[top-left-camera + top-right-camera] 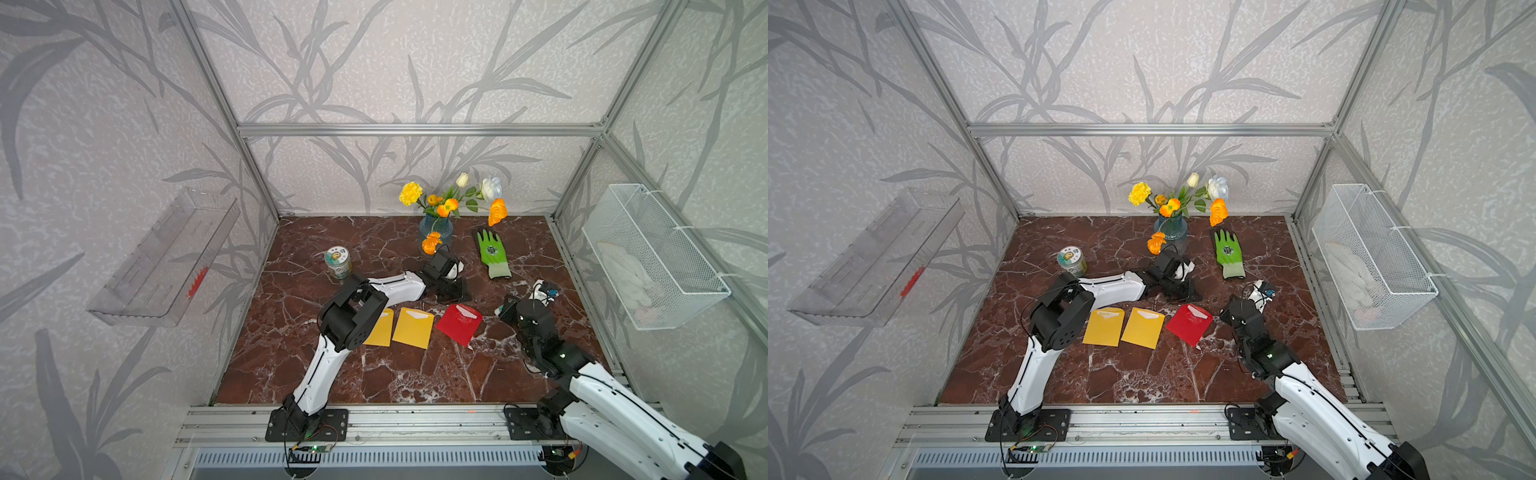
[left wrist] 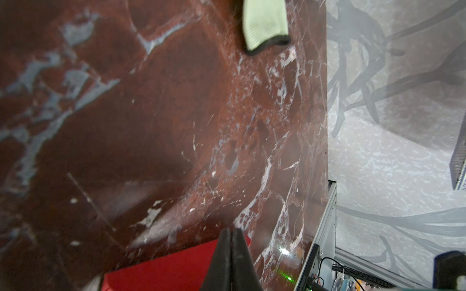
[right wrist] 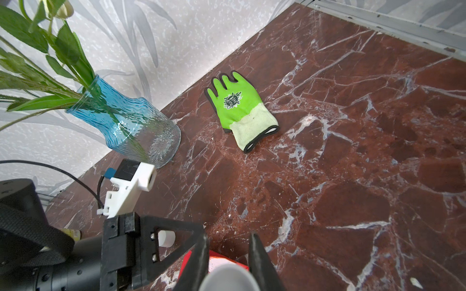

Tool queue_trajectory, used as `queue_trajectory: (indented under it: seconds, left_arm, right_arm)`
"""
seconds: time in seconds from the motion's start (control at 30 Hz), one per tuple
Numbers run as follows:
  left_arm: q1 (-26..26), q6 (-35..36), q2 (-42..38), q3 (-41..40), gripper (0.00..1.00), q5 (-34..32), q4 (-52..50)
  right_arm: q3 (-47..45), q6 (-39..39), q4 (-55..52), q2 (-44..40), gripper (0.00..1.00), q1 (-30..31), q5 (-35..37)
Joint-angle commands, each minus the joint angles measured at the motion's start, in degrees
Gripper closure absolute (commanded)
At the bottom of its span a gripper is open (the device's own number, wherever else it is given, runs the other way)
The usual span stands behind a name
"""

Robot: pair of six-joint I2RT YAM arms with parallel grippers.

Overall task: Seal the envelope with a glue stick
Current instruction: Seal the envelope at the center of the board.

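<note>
A red envelope (image 1: 459, 323) (image 1: 1188, 324) lies flat on the marble table in both top views, with two yellow envelopes (image 1: 413, 327) (image 1: 380, 328) to its left. My left gripper (image 1: 457, 293) (image 2: 230, 231) is shut, its tips low over the red envelope (image 2: 161, 272) at its far edge; whether it pinches paper I cannot tell. My right gripper (image 1: 503, 309) (image 3: 229, 235) hovers at the red envelope's right corner, shut on the glue stick (image 3: 228, 277), whose pale round end shows between the jaws. A small white cylinder (image 3: 166, 238) lies behind the left finger.
A blue glass vase of flowers (image 1: 435, 228) (image 3: 131, 126) stands at the back. A green glove (image 1: 492, 249) (image 3: 242, 108) lies to its right, a round tin (image 1: 338, 262) to the left. A wire basket (image 1: 652, 257) hangs on the right wall, a clear shelf (image 1: 166, 257) on the left.
</note>
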Motion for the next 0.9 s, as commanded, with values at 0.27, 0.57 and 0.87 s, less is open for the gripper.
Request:
queue_trajectory:
  seconds: [0.27, 0.57, 0.87]
  left_arm:
    - [-0.9, 0.8, -5.7, -6.9, 0.94, -1.4, 2.1]
    - [-1.0, 2.1, -7.0, -10.1, 0.94, -2.3, 2.4]
    - [-1.0, 2.0, -5.0, -9.4, 0.94, -1.5, 2.1]
  right_arm:
    - [-1.4, 1.6, 1.2, 2.1, 1.00, -0.3, -1.3]
    - [-2.7, 2.6, 2.2, 3.7, 1.00, -0.3, -2.4]
    - [-2.9, 2.8, 1.8, 3.3, 1.00, -0.4, -2.3]
